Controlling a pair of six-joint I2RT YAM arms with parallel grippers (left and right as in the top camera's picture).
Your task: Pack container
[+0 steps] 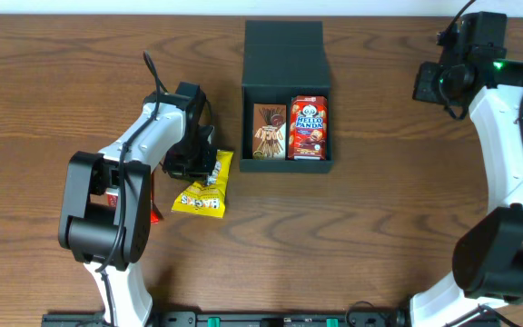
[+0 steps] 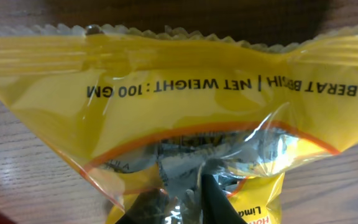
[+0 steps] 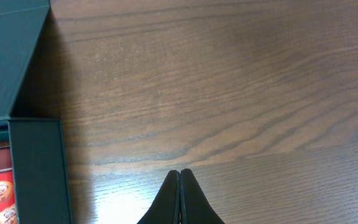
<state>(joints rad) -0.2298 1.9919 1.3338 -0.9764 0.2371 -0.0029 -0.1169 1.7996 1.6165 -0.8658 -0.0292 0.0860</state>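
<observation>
Pickup stage on the pack-the-container job, I'd say. Left gripper (image 2: 185, 202) is down on the top end of the yellow snack bag (image 1: 202, 193), and in the left wrist view the clear film is puckered up between the two dark fingers (image 2: 219, 198), so I read that as clamped onto the bag. Can't tell if it's off the table (image 1: 379, 200) yet.

The container (image 1: 286, 166) sits open in the middle, just to the right of the bag, lid flap laid flat behind it. Inside there's a brown snack box (image 1: 269, 132) on the left and a red Hello Panda box (image 1: 309, 127) on the right, side by side.

Right gripper (image 3: 179, 186) is pinched closed on nothing, hanging over bare wood just past the container's right wall.

Next move probably needs a clean lift and carry right. Tricky bit: those two boxes look like they fill most of the floor, so the floppy bag likely has to go on top.
</observation>
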